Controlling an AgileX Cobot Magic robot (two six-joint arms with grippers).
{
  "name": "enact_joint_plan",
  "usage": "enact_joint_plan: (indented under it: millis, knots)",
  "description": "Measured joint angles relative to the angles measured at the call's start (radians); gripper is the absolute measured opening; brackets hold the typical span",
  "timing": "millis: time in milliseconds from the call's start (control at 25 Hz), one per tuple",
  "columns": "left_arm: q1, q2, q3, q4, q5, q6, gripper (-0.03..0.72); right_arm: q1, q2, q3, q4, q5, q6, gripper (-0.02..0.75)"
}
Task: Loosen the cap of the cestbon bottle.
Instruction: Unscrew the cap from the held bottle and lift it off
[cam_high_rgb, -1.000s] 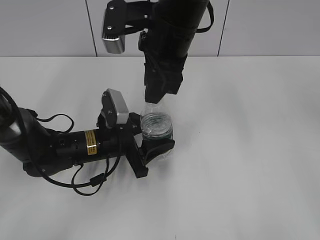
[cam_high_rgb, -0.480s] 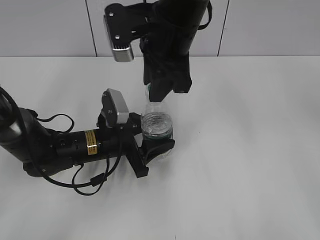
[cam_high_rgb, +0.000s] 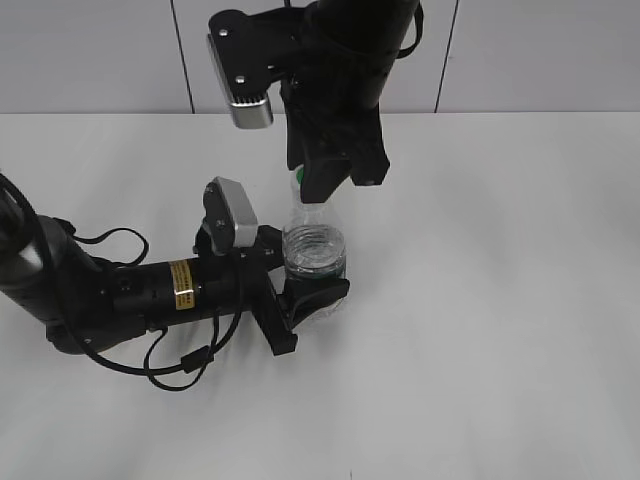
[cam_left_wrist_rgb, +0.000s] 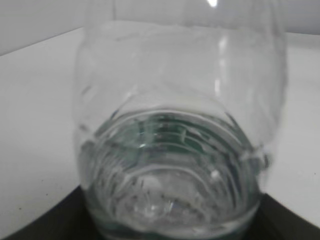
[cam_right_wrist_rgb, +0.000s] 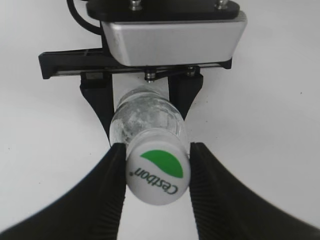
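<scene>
At about 8 o'clock in the exterior view the left arm lies low along the white worktop (cam_high_rgb: 500, 330), reaching toward the centre. Its left gripper (cam_high_rgb: 312, 290) has its fingers clenched on the lower body of the cestbon bottle (cam_high_rgb: 314, 250), one finger on each side. The low sideways hold seems meant to pin the bottle upright and stop it turning when the top is twisted. The left wrist view is filled with the clear ribbed plastic of the cestbon bottle (cam_left_wrist_rgb: 175, 150), with a hint of the green label showing through, so the camera sits right against it.

The bottle stands near the middle of the worktop, its neck pointing toward 12 o'clock in the exterior view.

From 12 o'clock the right arm comes down steeply over the neck. In the right wrist view the right gripper (cam_right_wrist_rgb: 156, 175) has a dark finger at 9 o'clock and another at 3 o'clock of the cap (cam_right_wrist_rgb: 157, 172), a white disc with a green leaf mark. Both fingers press its rim, so the cap is grasped. Coming from above puts the wrist roughly in line with the neck, which suits a turning motion. Whether the cap has already come loose cannot be told.
</scene>
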Motion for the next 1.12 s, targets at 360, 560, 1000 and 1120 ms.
enact_joint_plan:
  millis: [360,560,1000,1120]
  knots:
    - [0.0,0.0,0.0,0.0,0.0,-0.001,0.414,0.0,0.0,0.0,0.005,0.0,0.013,0.295]
    - [0.0,0.0,0.0,0.001,-0.001,-0.001,0.414,0.0,0.004,0.0,-0.002,0.0,0.017,0.347]
    - [0.0,0.0,0.0,0.005,-0.001,-0.001,0.414,0.0,0.004,0.0,-0.005,0.0,0.119,0.535]
    - [0.0,0.0,0.0,0.006,-0.001,-0.001,0.414,0.0,0.004,0.0,-0.02,0.0,0.211,0.588]
